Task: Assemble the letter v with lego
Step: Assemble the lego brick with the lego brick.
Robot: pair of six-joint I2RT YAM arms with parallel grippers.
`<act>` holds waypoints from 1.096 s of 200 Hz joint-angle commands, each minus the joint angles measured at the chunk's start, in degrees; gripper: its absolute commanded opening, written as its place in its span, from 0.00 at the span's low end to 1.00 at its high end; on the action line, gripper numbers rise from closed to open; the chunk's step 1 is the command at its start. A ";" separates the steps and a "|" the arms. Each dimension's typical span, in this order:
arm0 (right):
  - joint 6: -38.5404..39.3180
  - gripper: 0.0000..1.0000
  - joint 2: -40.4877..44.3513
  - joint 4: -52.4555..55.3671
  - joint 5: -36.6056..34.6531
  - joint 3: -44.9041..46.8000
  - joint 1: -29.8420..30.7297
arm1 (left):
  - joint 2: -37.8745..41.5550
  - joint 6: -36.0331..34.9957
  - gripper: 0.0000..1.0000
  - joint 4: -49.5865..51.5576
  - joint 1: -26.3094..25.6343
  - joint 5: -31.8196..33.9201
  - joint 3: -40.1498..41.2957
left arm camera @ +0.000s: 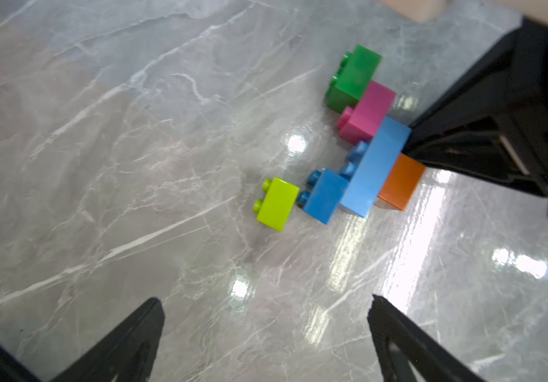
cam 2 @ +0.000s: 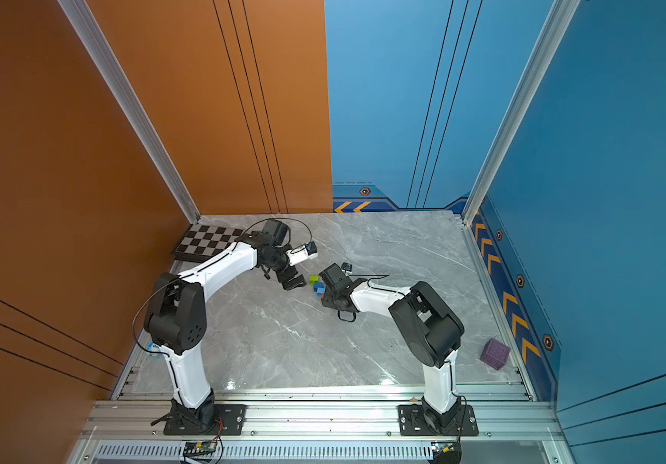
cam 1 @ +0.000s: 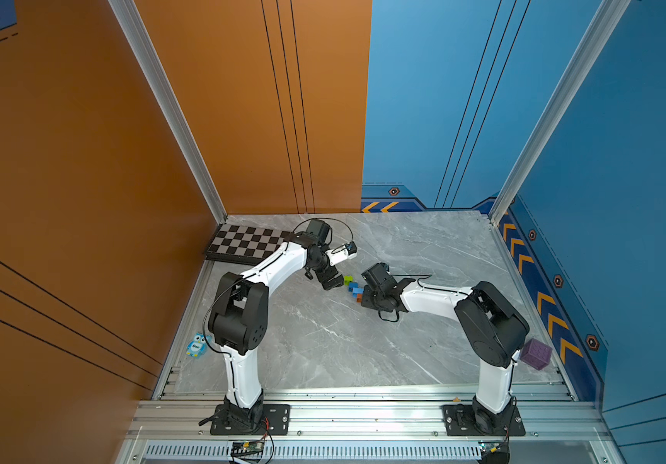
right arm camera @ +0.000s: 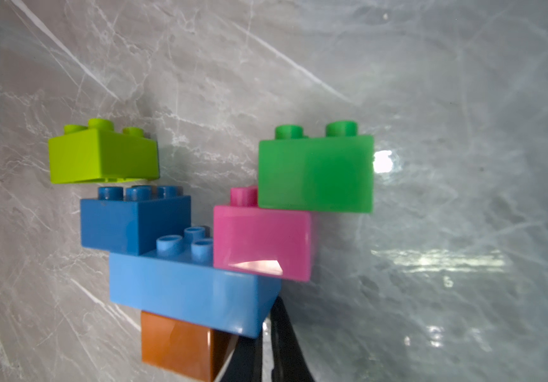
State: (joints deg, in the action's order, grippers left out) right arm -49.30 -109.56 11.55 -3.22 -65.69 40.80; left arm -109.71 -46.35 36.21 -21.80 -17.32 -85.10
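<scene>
White link shells (cam 1: 243, 375) between black joint housings (cam 1: 239, 317); thin black cables (cam 1: 411, 276); screwed black base plates (cam 1: 277, 420).

My booth had orange wall panels (cam 1: 82, 160) meeting blue wall panels (cam 1: 443, 100) at the back, with 2 slanting aluminium posts (cam 1: 170, 108) at the corners. Orange chevrons (cam 1: 540, 297) ran along the blue skirting. The surface I worked over was grey veined marble (cam 1: 323, 341), glossy, carrying bright patches of lamp glare (left arm camera: 411, 231). An aluminium rail (cam 1: 363, 413) edged the front.
</scene>
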 commanded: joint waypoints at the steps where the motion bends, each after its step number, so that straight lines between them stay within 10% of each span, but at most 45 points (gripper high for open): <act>1: 0.26 0.10 -0.15 3.36 -0.10 -0.28 -1.51 | 1.59 -11.26 0.99 0.82 -0.43 -5.61 1.53; 219: -1.55 0.10 0.53 2.21 0.52 0.10 -1.77 | -12.08 -12.45 0.91 0.88 -2.72 -8.85 -7.86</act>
State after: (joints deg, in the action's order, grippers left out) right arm -49.95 -109.56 11.55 -3.01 -65.69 38.87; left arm -120.55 -58.87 35.94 -23.70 -26.09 -91.11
